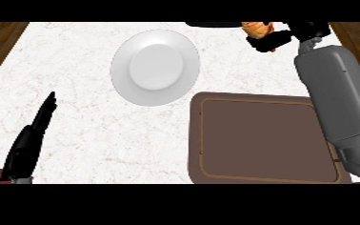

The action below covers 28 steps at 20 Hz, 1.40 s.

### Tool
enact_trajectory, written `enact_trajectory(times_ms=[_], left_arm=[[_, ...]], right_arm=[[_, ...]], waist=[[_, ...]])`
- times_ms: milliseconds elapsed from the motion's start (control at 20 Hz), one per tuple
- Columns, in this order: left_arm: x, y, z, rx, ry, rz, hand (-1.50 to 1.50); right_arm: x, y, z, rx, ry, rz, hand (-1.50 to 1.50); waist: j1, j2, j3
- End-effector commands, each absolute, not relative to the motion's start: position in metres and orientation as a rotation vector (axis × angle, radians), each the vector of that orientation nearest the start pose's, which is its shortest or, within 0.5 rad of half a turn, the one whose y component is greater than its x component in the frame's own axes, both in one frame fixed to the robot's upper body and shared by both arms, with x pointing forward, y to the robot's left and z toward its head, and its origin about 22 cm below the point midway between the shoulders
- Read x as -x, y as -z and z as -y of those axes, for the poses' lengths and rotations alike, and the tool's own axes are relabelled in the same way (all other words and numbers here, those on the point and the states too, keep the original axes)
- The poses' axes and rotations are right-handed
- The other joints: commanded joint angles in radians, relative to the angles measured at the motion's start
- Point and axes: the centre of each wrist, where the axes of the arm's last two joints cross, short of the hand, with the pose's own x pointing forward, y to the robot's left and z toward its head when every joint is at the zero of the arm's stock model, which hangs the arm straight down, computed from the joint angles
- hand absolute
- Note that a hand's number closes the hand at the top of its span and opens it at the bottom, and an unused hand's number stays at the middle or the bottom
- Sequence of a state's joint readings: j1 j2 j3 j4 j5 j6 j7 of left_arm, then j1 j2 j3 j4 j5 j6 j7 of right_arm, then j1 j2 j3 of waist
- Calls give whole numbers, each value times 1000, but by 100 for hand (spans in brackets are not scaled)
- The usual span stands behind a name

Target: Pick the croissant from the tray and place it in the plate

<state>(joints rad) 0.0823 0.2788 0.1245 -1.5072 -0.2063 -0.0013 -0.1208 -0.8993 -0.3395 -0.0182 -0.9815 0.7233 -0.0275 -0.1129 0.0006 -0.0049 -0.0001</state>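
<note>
The golden-brown croissant [256,28] shows at the top right, held in my right hand [277,39], whose black fingers curl round it and hide most of it. That hand is raised beyond the far edge of the brown tray [267,138] and to the right of the white plate [155,66]. Nothing lies on the plate or on the tray. My left hand [35,128] rests at the lower left with its fingers straight, away from both.
The white marbled counter [84,100] spreads around the plate and the tray. Wooden edges [10,33] show at the far left and far right. My grey right forearm [334,95] crosses above the tray's right side.
</note>
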Motion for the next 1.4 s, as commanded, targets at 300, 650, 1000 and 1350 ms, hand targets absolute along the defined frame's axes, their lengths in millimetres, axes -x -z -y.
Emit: enact_trajectory(times_ms=[300, 650, 1000, 1350], left_arm=[[-213, -7, -327, -469, 291, 1513, 0], [-225, 1, -327, -480, 300, 1545, 0], [-227, 2, -331, -431, 338, 1538, 0], [-247, -13, -325, -389, 365, 1562, 0]], right_arm=[[-410, -186, 126, 650, -941, 1935, 150], [-427, -203, 57, 568, -949, 1836, 150], [-435, -179, 30, 543, -1044, 1684, 150], [-436, -138, 31, 508, -1079, 1596, 150]], waist=[[12, 5, 0], [24, 11, 0], [50, 16, -1], [101, 27, -1]])
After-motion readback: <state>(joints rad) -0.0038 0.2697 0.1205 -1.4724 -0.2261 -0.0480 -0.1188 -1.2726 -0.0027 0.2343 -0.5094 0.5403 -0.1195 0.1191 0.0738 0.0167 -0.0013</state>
